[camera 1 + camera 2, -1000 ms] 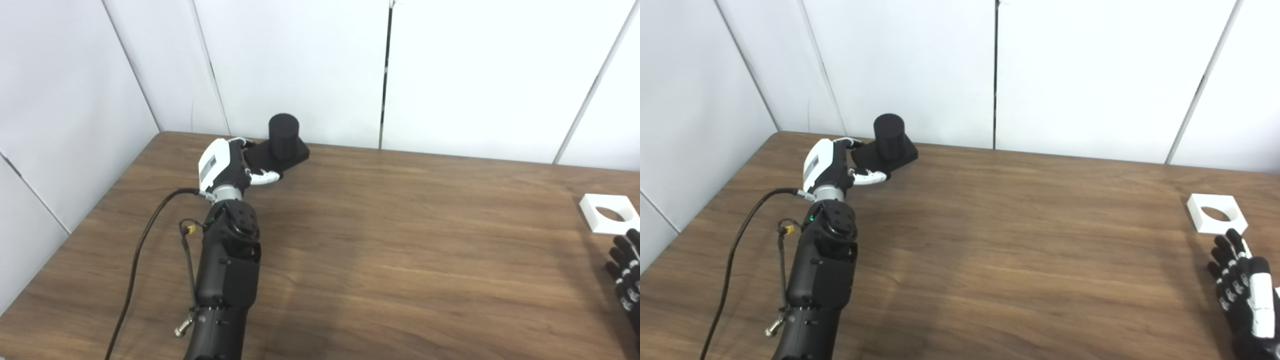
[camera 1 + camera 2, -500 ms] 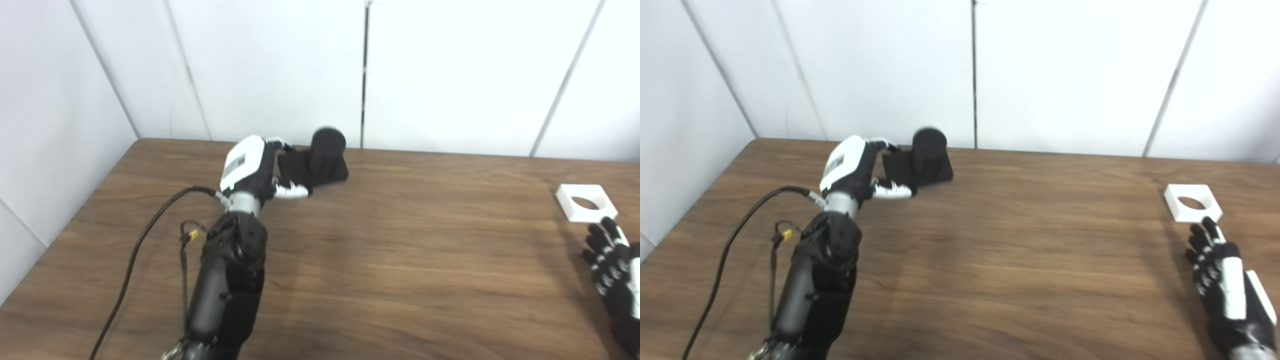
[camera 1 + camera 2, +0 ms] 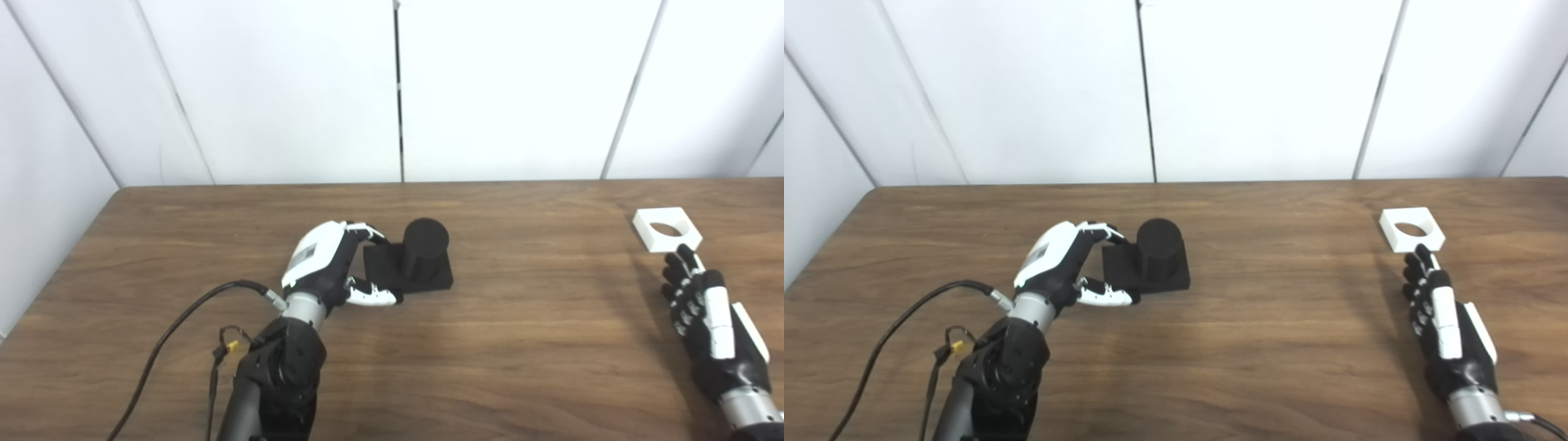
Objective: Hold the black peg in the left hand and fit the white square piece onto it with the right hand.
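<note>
The black peg [image 3: 425, 242] is a short cylinder standing upright on a square black base [image 3: 1171, 276], left of the table's middle. My left hand [image 3: 327, 267] is shut on the left edge of that base, with fingers over the top and the thumb along the front. The white square piece [image 3: 666, 228], with a round hole in it, lies flat at the far right of the table. My right hand [image 3: 1442, 318] lies open and flat just in front of it, fingertips at its near edge. It holds nothing.
The brown wooden table [image 3: 502, 343] ends at white wall panels close behind. A black cable [image 3: 177, 324] runs from my left wrist over the near left of the table. A wide stretch of bare wood lies between the peg and the white piece.
The camera has swung, shifting the whole picture. Against the table's back edge, my left hand and the peg have come nearer and rightward. My right hand stays open by the white piece.
</note>
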